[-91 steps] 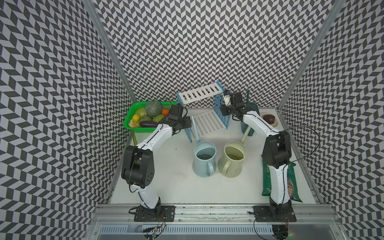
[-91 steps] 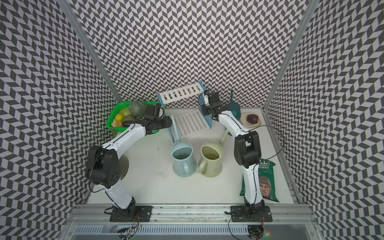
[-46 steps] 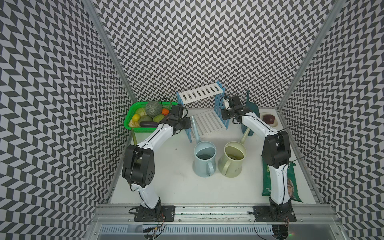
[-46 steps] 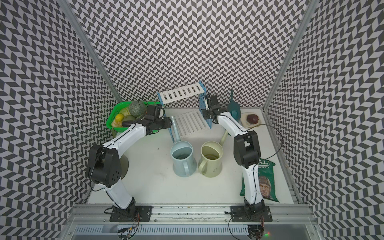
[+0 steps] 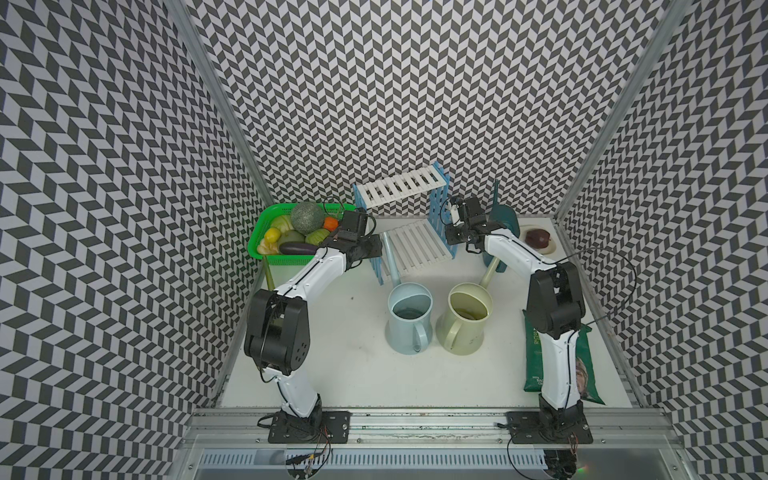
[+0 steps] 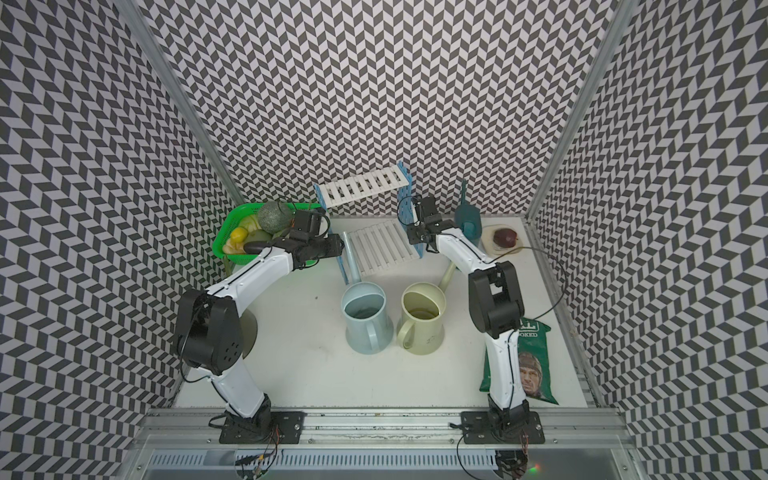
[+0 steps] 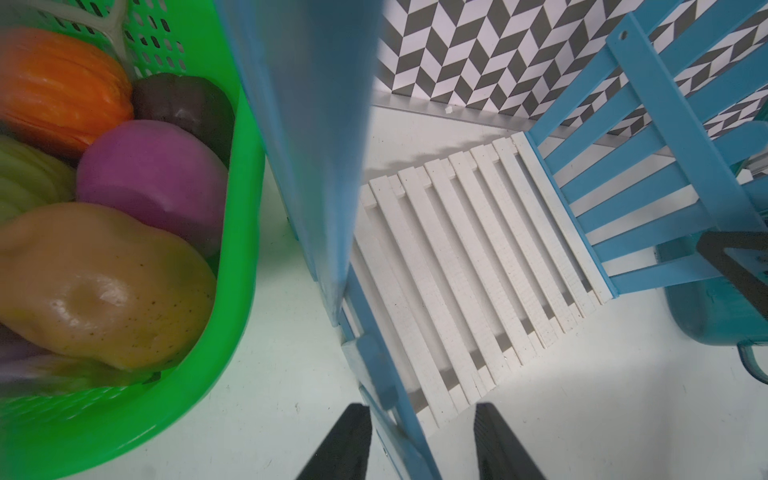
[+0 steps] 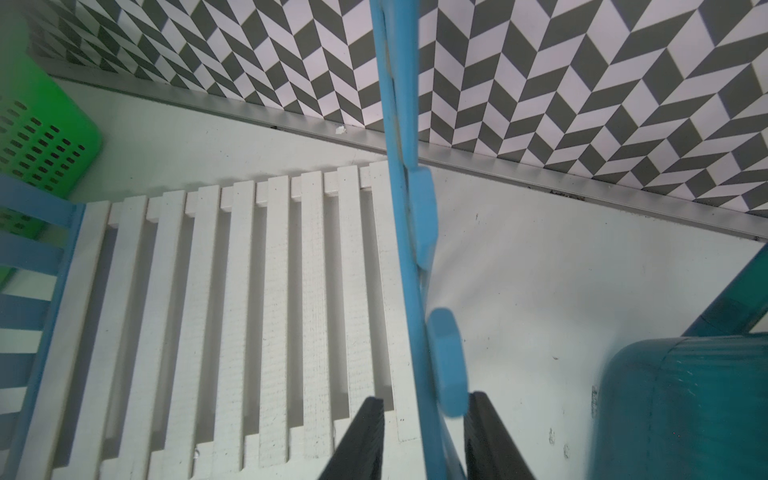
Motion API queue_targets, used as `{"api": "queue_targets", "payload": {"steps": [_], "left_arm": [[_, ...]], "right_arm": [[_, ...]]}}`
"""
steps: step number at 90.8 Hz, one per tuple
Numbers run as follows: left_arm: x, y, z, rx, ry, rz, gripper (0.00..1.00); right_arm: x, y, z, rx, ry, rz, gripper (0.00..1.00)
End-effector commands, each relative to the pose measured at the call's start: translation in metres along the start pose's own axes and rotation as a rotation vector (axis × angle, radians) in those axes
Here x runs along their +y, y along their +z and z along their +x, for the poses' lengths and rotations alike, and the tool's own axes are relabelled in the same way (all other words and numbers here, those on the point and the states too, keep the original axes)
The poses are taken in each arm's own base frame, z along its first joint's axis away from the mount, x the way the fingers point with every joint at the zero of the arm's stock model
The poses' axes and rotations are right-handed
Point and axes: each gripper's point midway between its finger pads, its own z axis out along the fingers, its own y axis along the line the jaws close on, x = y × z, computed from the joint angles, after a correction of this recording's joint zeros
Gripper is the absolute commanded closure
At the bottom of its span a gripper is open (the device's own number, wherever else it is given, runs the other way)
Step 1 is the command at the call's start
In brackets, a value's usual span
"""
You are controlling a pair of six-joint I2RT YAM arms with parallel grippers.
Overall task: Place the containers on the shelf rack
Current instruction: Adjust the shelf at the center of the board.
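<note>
The shelf rack (image 5: pixel 401 189) stands at the back centre with white slatted shelves and blue side panels, and its top shelf slants. My left gripper (image 5: pixel 376 249) straddles the rack's left blue panel. In the left wrist view this gripper (image 7: pixel 422 436) is open: one finger touches the panel, the other stands clear. My right gripper (image 5: pixel 451 237) straddles the right blue panel. In the right wrist view it (image 8: pixel 424 436) has one finger against a blue peg and a gap at the other. The light blue container (image 5: pixel 409 318) and the cream container (image 5: pixel 465 318) stand side by side in front. The dark teal container (image 5: pixel 505 220) is behind my right arm. The olive-green container (image 6: pixel 248 336) is mostly hidden behind my left arm.
A green mesh basket (image 5: pixel 286 257) of fruit and vegetables sits just left of the rack, close to my left wrist. A cream dish (image 5: pixel 550 249) holding a dark red fruit is at the back right. A green snack bag (image 5: pixel 582 374) lies under my right arm. Patterned walls enclose three sides.
My right gripper has come down along the right blue panel and its jaws have narrowed round it. My left gripper's jaws have also narrowed round the left panel. The jugs have not moved.
</note>
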Motion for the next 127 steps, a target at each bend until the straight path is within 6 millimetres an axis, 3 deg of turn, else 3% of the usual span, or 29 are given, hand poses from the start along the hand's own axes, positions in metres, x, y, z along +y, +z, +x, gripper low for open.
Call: {"api": "queue_targets", "payload": {"steps": [1, 38, 55, 65, 79, 127], "left_arm": [[0.008, 0.005, 0.001, 0.008, 0.028, -0.022, 0.55], [0.007, 0.021, -0.010, 0.009, 0.079, -0.024, 0.69], [0.005, 0.023, -0.015, 0.006, 0.102, -0.010, 0.78], [0.007, 0.024, -0.013, 0.015, 0.112, -0.003, 0.78], [0.007, 0.026, -0.010, 0.030, 0.116, 0.010, 0.78], [-0.006, 0.032, -0.011, 0.051, 0.045, 0.074, 0.75]], "right_arm": [[0.006, -0.030, -0.027, -0.108, 0.031, -0.003, 0.70], [0.002, -0.058, -0.013, -0.141, 0.098, -0.003, 0.74], [0.003, -0.061, -0.019, -0.154, 0.114, -0.016, 0.68], [0.001, -0.058, -0.022, -0.150, 0.121, -0.019, 0.61], [0.004, -0.053, -0.017, -0.127, 0.120, -0.033, 0.60], [-0.002, -0.042, -0.015, -0.118, 0.136, -0.001, 0.68]]}}
